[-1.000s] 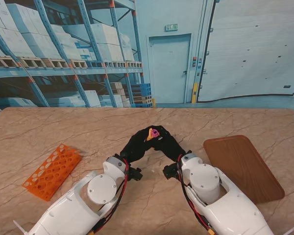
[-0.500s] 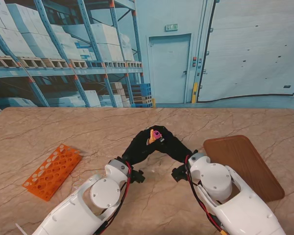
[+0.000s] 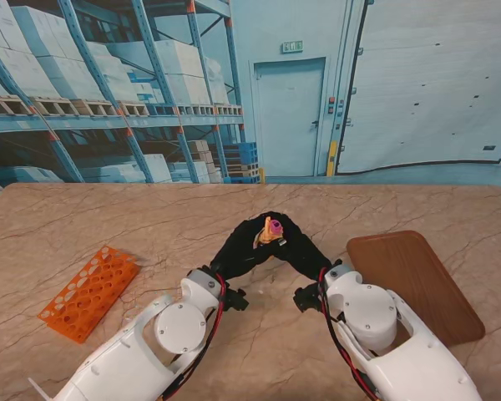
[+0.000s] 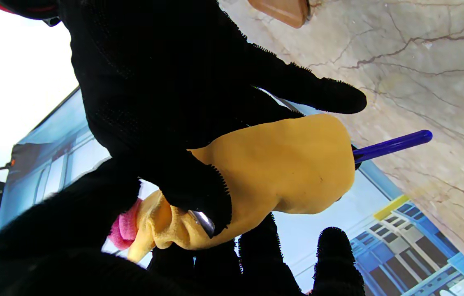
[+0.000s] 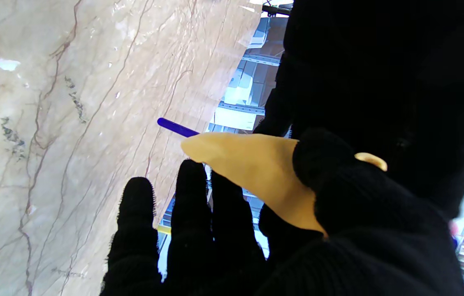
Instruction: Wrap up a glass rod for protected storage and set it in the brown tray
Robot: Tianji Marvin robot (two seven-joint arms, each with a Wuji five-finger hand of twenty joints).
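Note:
Both black-gloved hands meet over the middle of the table. Between them is a yellow cloth (image 3: 270,231) rolled around a blue-violet glass rod. My left hand (image 3: 238,249) and right hand (image 3: 301,246) both grip the bundle, held off the table. In the left wrist view the cloth (image 4: 275,174) covers most of the rod (image 4: 392,144), whose bare end sticks out; a pink bit (image 4: 122,227) shows at the other end. The right wrist view shows the cloth (image 5: 252,166), the rod tip (image 5: 175,126) and my right hand's fingers (image 5: 186,222) under the bundle. The brown tray (image 3: 413,284) lies at the right.
An orange test-tube rack (image 3: 89,292) lies on the table at the left, well away from the hands. The marble table top (image 3: 150,221) stretches out to the far edge in front of a warehouse backdrop. Both white forearms fill the near part of the stand's view.
Both hands have moved a little farther from me with the bundle. The bundle has tipped more upright, and the right forearm has drawn back slightly toward me.

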